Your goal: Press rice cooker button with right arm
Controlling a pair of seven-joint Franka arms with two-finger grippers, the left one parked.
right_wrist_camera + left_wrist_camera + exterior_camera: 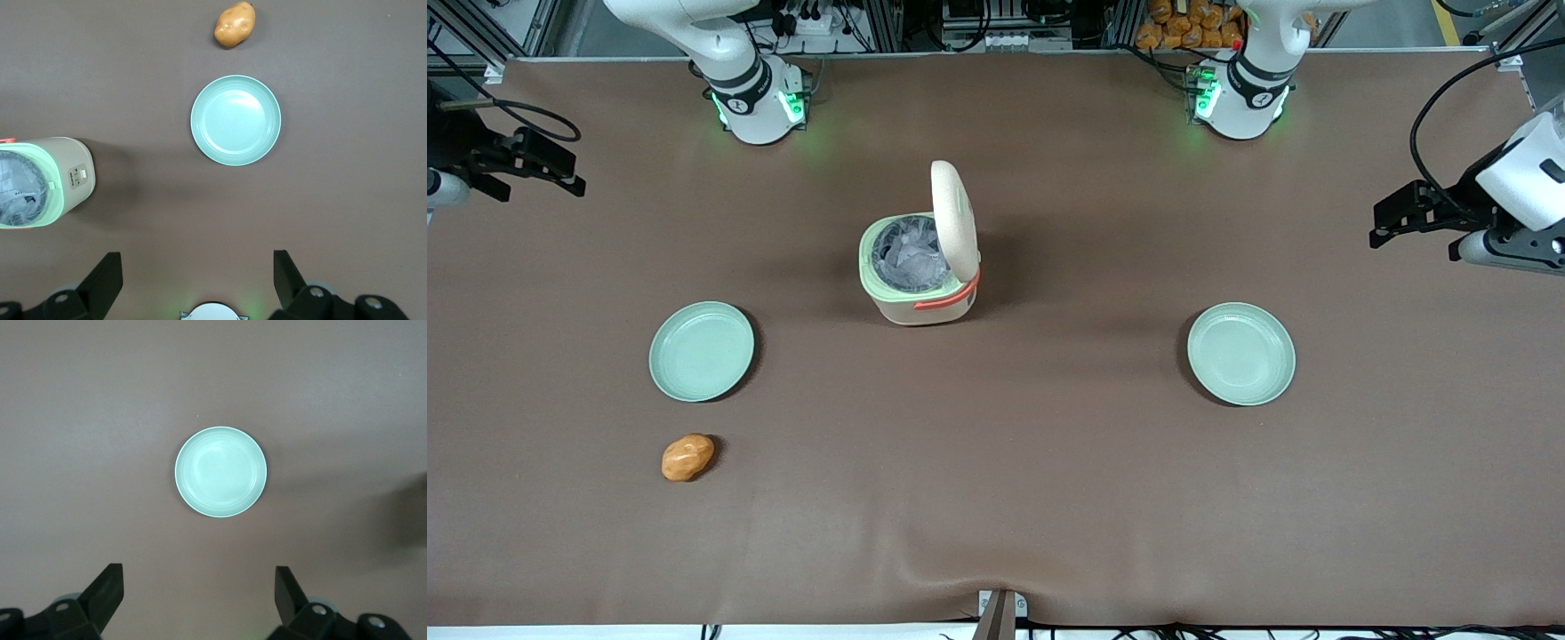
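The worktop [1049, 498] is covered by a brown mat and carries every item listed below.

The right arm [720, 62] stands at the edge of the worktop farthest from the front camera, with green lights lit on its base.

The cooker [919, 271] sits near the middle of the worktop, between the two plates and farther from the front camera than both. Its lid [953, 222] is raised upright on its hinge. The pot inside holds crumpled pale material. The mint rim is exposed, and the orange strap lies along the side of the body nearest the front camera. In the right wrist view, a small button panel [80, 177] shows on the wall of the cooker.

Two mint-green plates lie flat: plate one [701, 351] toward the working arm's end, plate two [1240, 353] toward the parked arm's end.

The orange lump [687, 457] lies near plate one, nearer the front camera, not touching it.

The claw [197, 280] hangs above the worktop with its fingers spread wide, gripping nothing. It is apart from the cooker.
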